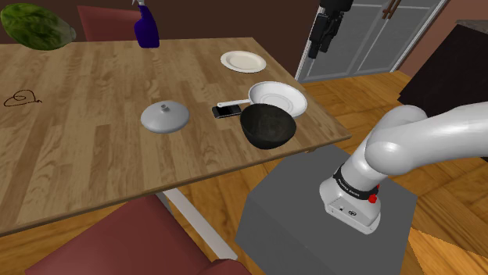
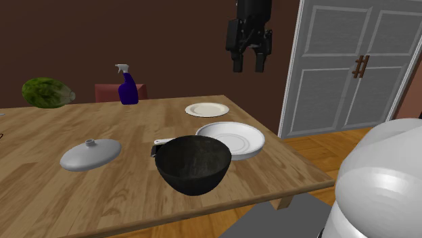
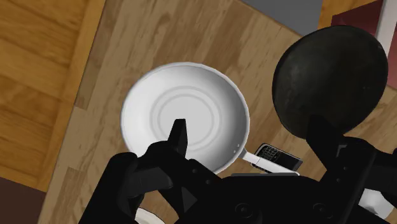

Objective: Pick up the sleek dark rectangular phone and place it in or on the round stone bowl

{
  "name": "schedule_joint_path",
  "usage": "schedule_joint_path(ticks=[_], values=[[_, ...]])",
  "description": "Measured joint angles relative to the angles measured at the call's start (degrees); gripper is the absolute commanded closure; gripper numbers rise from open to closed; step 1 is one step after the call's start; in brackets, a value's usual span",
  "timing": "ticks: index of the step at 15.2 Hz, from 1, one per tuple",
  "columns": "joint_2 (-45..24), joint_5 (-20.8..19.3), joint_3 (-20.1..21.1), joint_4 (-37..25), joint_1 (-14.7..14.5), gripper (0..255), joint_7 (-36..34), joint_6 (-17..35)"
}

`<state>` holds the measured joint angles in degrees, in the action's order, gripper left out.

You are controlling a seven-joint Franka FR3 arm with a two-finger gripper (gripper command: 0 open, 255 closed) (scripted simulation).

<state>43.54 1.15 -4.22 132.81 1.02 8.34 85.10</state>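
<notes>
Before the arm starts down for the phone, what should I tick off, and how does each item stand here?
1. Gripper open: ok. The fingers are apart with nothing between them.
2. Phone uncovered: not ok. It lies flat on the table with the white pan's handle over part of it.
3. Gripper lined up over phone: not ok. It hangs high, more over the white pan than the phone.
4. Finger room beside phone: cannot tell. The pan handle and the dark bowl sit very close.
5. Bowl ready: ok. It is upright and empty.
</notes>
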Motion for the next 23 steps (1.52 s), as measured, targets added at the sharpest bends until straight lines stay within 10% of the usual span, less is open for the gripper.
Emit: schedule_joint_path(ticks=[23], values=[[-32.18,-0.55,0.53,3.39,-12.70,0,28.69,39.12]])
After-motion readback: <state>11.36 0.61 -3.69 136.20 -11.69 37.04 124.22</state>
